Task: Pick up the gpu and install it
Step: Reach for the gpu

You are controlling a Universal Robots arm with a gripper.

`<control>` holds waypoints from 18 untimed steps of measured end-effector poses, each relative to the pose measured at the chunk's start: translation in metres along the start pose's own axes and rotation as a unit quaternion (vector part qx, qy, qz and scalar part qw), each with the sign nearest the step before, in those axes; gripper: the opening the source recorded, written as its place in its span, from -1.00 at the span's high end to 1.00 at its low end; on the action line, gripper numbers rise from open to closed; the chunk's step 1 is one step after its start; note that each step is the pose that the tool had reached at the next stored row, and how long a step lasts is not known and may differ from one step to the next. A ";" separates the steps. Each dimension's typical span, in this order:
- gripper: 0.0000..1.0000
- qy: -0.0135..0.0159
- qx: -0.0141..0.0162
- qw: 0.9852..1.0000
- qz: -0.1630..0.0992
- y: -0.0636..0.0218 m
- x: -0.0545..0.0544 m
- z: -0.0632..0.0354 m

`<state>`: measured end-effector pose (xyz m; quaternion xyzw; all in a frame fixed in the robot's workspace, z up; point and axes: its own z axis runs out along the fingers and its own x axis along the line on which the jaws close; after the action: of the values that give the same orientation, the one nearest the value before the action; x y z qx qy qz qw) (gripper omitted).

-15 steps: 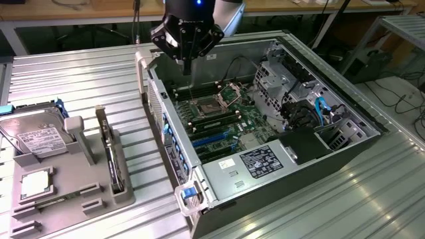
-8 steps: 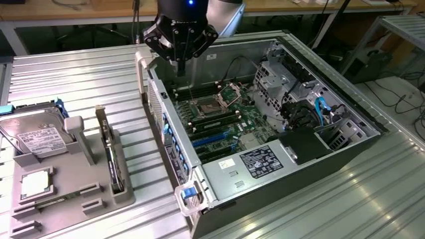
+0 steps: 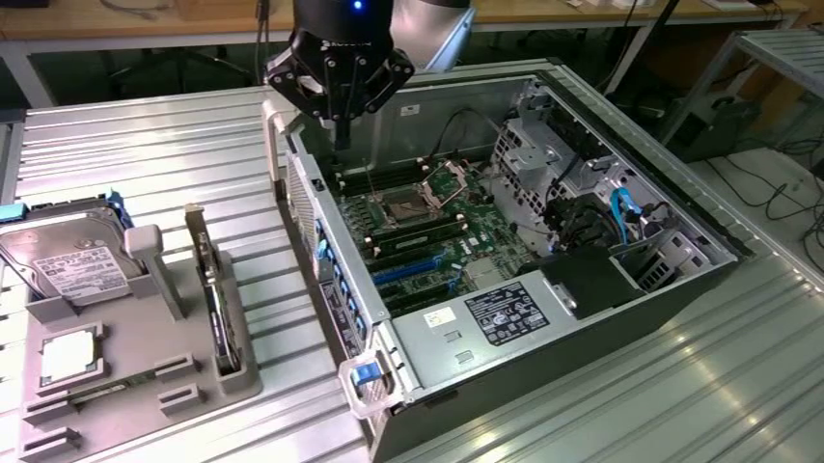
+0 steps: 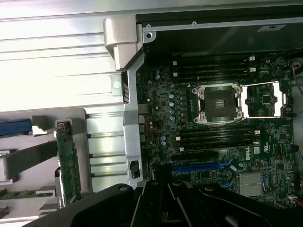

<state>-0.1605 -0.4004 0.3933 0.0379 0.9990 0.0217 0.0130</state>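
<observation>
1. Black robot gripper [image 3: 343, 133] – fingers drawn tight together, gripping nothing – poised above the open grey metal computer case [image 3: 605, 367] and its green motherboard [image 3: 445, 236].
2. Thin green gpu [image 3: 212, 289] standing on edge in a grey plastic holder [image 3: 238, 381] at the exterior view's left – well apart from the gripper.
3. Silver boxy hard drive [image 3: 71, 260] beside it.

Table [image 3: 154, 145] shiny ribbed metal; holder [image 3: 149, 265] matt grey plastic; gpu [image 4: 68, 161] green circuit board.
</observation>
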 end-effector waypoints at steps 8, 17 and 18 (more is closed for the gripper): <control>0.79 0.000 0.000 1.000 0.000 -0.0016 0.010 -0.0003; 0.79 0.000 0.000 1.000 0.000 -0.0041 0.031 -0.0009; 0.79 0.000 0.000 1.000 0.000 -0.0044 0.032 -0.0009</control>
<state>-0.1932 -0.4024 0.3932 0.0379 0.9990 0.0217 0.0125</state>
